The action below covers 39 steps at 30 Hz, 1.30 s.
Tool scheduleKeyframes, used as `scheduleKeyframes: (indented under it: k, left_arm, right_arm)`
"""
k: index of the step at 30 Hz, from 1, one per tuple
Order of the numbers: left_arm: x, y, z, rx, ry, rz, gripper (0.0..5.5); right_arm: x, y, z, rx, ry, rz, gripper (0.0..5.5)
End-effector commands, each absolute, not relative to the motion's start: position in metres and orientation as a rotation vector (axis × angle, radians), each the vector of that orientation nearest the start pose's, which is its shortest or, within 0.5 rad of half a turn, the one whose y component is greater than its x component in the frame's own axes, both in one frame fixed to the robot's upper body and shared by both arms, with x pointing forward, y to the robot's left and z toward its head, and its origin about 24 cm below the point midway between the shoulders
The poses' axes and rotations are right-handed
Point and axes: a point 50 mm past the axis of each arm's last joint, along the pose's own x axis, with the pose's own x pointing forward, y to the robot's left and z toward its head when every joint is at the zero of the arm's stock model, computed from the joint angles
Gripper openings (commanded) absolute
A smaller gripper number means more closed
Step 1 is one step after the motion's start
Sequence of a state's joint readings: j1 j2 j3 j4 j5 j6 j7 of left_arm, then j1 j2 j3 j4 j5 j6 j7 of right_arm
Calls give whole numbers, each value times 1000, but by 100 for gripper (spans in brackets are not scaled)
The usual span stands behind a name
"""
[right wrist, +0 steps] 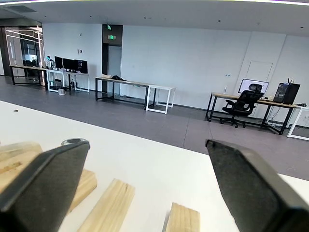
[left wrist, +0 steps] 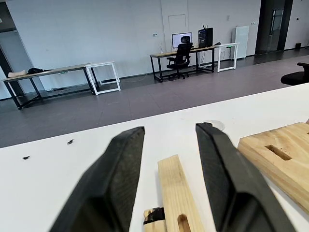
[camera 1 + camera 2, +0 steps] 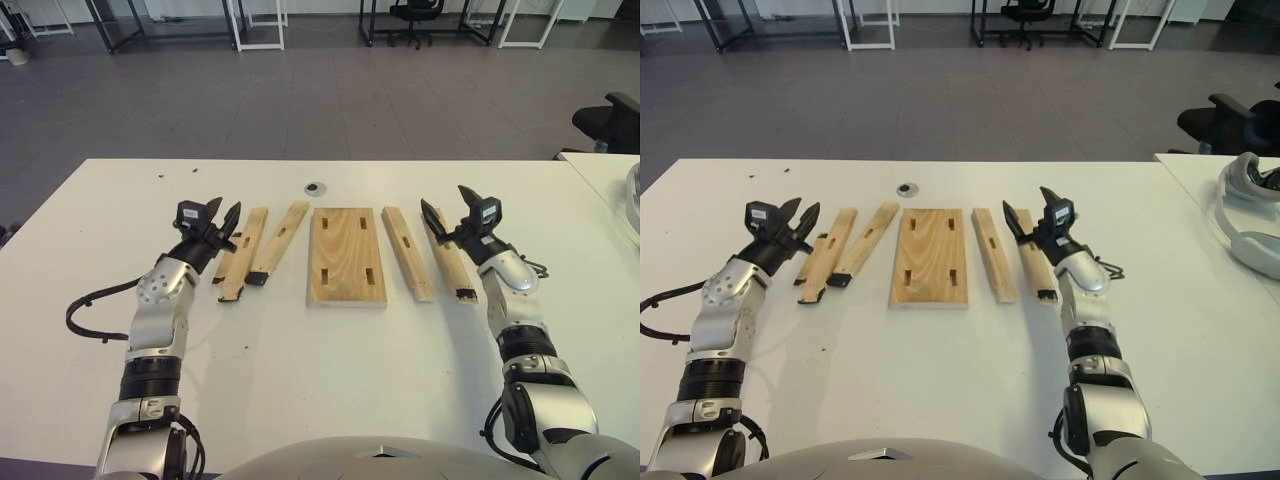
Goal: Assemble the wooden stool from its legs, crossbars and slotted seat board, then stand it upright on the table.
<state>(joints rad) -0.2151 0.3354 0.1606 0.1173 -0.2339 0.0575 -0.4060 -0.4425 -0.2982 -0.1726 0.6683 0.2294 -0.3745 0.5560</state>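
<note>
The slotted seat board (image 3: 347, 256) lies flat in the middle of the white table (image 3: 320, 370). Left of it lie three wooden pieces (image 3: 245, 252) (image 3: 280, 241) with dark ends. Two more pieces (image 3: 408, 252) (image 3: 450, 262) lie to its right. My left gripper (image 3: 225, 207) is open, well above the outer left piece (image 2: 176, 193), which shows between its fingers (image 2: 111, 188). My right gripper (image 3: 444, 198) is open well above the outer right piece, its fingers (image 1: 43, 188) wide apart with nothing between them.
A small round grommet (image 3: 317, 187) sits in the table behind the seat board. A white headset (image 3: 1245, 215) lies on the neighbouring table at the right. A black cable (image 3: 85, 310) loops beside my left arm. Bare table lies in front of the parts.
</note>
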Motion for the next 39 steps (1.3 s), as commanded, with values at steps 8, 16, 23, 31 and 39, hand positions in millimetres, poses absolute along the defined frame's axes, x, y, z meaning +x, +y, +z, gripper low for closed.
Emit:
scheduleKeyframes:
  k: [8,16,23,31,39]
  left_arm:
    - [252,269,48,105,165,-134,194]
    - [205,288,2,-40,402,-123,234]
    - [198,275,2,-52,352,-155,293]
    - [192,262,0,-69,367,-175,293]
    - [213,251,-14,-40,393,-149,293]
  right_arm:
    - [319,-221,65,-97,-153,365,448]
    - [313,-217,50,-97,-115,359,448]
    - [315,-218,49,-101,-104,366,448]
    - [314,-218,45,-96,-97,360,448]
    - [319,-212,47,-89,-101,366,448]
